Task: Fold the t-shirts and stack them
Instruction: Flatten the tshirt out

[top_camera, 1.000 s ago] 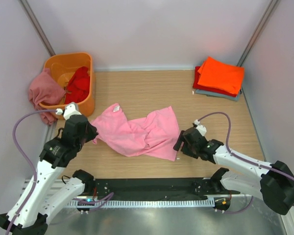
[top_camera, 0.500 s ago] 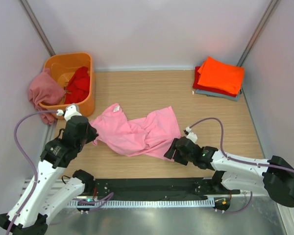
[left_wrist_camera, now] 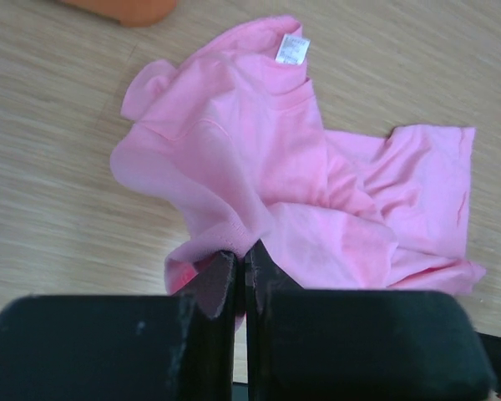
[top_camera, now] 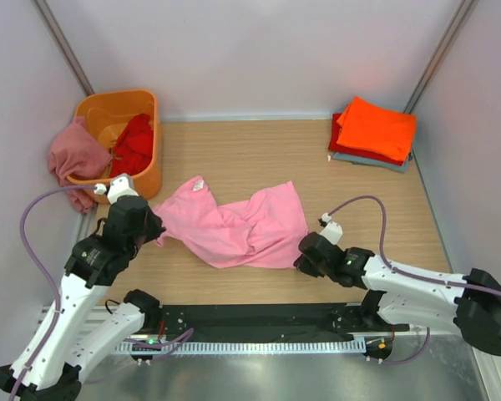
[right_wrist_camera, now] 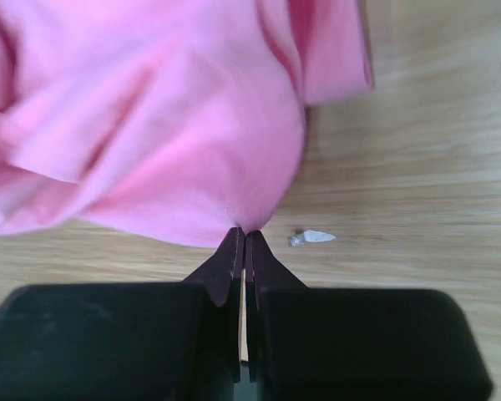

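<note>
A crumpled light pink t-shirt (top_camera: 234, 225) lies on the wooden table, its white neck label (left_wrist_camera: 293, 48) facing up. My left gripper (top_camera: 153, 230) is shut on the shirt's left edge (left_wrist_camera: 225, 242). My right gripper (top_camera: 305, 257) is shut on the shirt's lower right hem (right_wrist_camera: 234, 219). A folded stack sits at the back right: an orange t-shirt (top_camera: 377, 127) on top, red and grey-blue ones under it. A red t-shirt (top_camera: 134, 144) lies in the tub, and a dusty rose t-shirt (top_camera: 73, 156) hangs over its left rim.
The rigid orange tub (top_camera: 144, 179) stands at the back left, just beyond my left gripper. A small white scrap (right_wrist_camera: 316, 238) lies on the wood beside the right fingertips. Walls close in the table on three sides.
The right gripper slid in to the shirt's lower right hem and closed on it. The left gripper stayed shut on the left edge, barely moving.
</note>
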Available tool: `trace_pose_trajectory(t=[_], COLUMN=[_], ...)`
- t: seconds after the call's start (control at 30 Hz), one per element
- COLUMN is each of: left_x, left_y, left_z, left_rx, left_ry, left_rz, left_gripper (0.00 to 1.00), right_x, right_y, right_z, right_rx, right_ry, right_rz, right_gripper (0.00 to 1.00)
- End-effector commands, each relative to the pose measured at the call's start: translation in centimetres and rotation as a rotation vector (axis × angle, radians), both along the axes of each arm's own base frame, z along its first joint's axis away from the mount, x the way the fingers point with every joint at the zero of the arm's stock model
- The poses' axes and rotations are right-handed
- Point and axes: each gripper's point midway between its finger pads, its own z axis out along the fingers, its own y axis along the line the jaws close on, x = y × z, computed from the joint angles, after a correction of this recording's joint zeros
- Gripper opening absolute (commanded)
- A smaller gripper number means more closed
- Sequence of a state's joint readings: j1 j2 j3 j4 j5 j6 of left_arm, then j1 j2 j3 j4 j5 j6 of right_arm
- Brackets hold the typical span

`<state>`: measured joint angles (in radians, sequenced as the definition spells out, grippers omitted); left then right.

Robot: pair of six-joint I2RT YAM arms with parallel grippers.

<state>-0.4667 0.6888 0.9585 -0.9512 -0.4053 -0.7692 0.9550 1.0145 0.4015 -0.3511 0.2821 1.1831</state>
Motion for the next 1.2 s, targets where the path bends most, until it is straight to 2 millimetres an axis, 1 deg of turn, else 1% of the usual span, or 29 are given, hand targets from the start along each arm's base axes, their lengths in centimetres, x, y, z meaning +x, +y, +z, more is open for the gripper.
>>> trace_pose_trajectory(t=[0.0, 0.03, 0.07, 0.1, 0.13, 0.17, 0.2, 0.23, 0.27, 0.3, 0.33, 0.37, 0.4, 0.43, 0.47, 0.53, 0.57, 0.67, 0.77, 0.8, 0.87, 0.9, 0.93, 0.97, 1.03, 1.07, 1.1, 1.13, 1.17], left_x=[0.5, 0.5, 0.6, 0.4, 0.6, 0.5, 0.2, 0.2, 0.3, -0.2, -0.4, -0.4, -1.1, -1.4, -1.6, -2.5, -2.9, -5.8, -8.3, -8.3, -9.5, -9.4, -8.5, -8.7, -7.8, -6.7, -6.0, -5.2, -2.9], left_y=[1.0, 1.2, 1.4, 1.6, 1.6, 1.6, 1.7, 1.8, 1.3, 1.3, 1.2, 0.8, 0.1, 0.0, -0.1, -0.3, -0.1, -0.2, -1.5, -1.8, -2.7, -3.1, -3.4, -3.9, -4.2, -4.7, -4.7, -4.8, -5.4], left_z=[5.7, 6.6, 7.6, 10.0, 11.0, 12.2, 15.1, 16.3, 17.4, 20.0, 21.2, 22.2, 24.2, 25.1, 26.2, 28.6, 29.7, 34.6, 37.5, 37.9, 38.9, 39.1, 38.9, 39.0, 38.9, 38.6, 38.4, 38.3, 36.9], left_rx=[0.046, 0.057, 0.069, 0.079, 0.095, 0.099, 0.087, 0.122, 0.128, 0.122, 0.152, 0.160, 0.140, 0.144, 0.161, 0.163, 0.176, 0.174, 0.155, 0.159, 0.149, 0.142, 0.150, 0.147, 0.123, 0.113, 0.103, 0.086, 0.080], left_ry=[-0.139, -0.157, -0.177, -0.226, -0.238, -0.262, -0.326, -0.349, -0.366, -0.427, -0.455, -0.481, -0.537, -0.564, -0.601, -0.676, -0.715, -0.875, -0.984, -0.992, -1.032, -1.030, -1.009, -1.013, -0.987, -0.964, -0.947, -0.934, -0.877], left_rz=[-0.010, -0.012, -0.017, -0.032, -0.042, -0.057, -0.064, -0.095, -0.132, -0.153, -0.189, -0.220, -0.272, -0.293, -0.316, -0.352, -0.358, -0.428, -0.543, -0.554, -0.618, -0.629, -0.629, -0.656, -0.645, -0.653, -0.640, -0.630, -0.633], left_gripper=[0.00, 0.00, 0.00, 0.00, 0.00, 0.00, 0.00, 0.00, 0.00, 0.00, 0.00, 0.00, 0.00, 0.00, 0.00, 0.00, 0.00, 0.00, 0.00, 0.00, 0.00, 0.00, 0.00, 0.00, 0.00, 0.00, 0.00, 0.00, 0.00], right_x=[4.6, 5.1, 6.0, 6.2, 6.3, 6.5, 6.3, 6.1, 5.4, 5.0, 4.6, 3.6, 3.0, 2.5, 1.6, 0.3, -0.4, -2.3, -4.2, -4.7, -4.6, -4.3, -3.4, -2.7, -1.2, 0.4, 1.1, 1.7, 2.9], right_y=[-0.8, -1.4, -2.4, -3.1, -3.8, -4.5, -5.1, -5.6, -6.1, -6.4, -7.0, -8.1, -8.3, -8.8, -9.8, -10.0, -10.9, -11.6, -12.2, -12.6, -13.1, -13.1, -12.8, -13.8, -15.1, -16.8, -17.5, -18.0, -17.5], right_z=[10.6, 13.4, 18.0, 20.5, 23.1, 27.6, 29.7, 31.9, 36.2, 38.2, 39.9, 43.1, 44.5, 45.8, 48.0, 50.1, 51.5, 53.8, 54.9, 55.2, 55.2, 55.1, 54.3, 54.5, 53.4, 53.0, 52.6, 51.9, 51.1], right_rx=[-0.042, -0.034, -0.035, -0.051, -0.039, -0.002, -0.013, -0.001, 0.088, 0.115, 0.100, 0.157, 0.177, 0.166, 0.196, 0.230, 0.238, 0.279, 0.317, 0.326, 0.309, 0.291, 0.248, 0.211, 0.119, 0.035, -0.017, -0.082, -0.147], right_ry=[-0.276, -0.335, -0.415, -0.467, -0.513, -0.586, -0.638, -0.683, -0.760, -0.805, -0.857, -0.919, -0.955, -0.996, -1.047, -1.116, -1.160, -1.237, -1.292, -1.309, -1.308, -1.300, -1.268, -1.252, -1.196, -1.149, -1.118, -1.084, -1.047], right_rz=[-0.066, -0.085, -0.134, -0.127, -0.141, -0.161, -0.132, -0.123, -0.120, -0.099, -0.063, -0.070, -0.035, -0.016, -0.011, 0.051, 0.059, 0.125, 0.183, 0.187, 0.159, 0.150, 0.141, 0.074, -0.023, -0.158, -0.210, -0.244, -0.271], right_gripper=[0.01, 0.01, 0.01, 0.01, 0.01, 0.01, 0.01, 0.01, 0.01, 0.01, 0.01, 0.01, 0.01, 0.01, 0.01, 0.01, 0.01, 0.01, 0.01, 0.01, 0.01, 0.01, 0.01, 0.01, 0.01, 0.01, 0.01, 0.01, 0.01])
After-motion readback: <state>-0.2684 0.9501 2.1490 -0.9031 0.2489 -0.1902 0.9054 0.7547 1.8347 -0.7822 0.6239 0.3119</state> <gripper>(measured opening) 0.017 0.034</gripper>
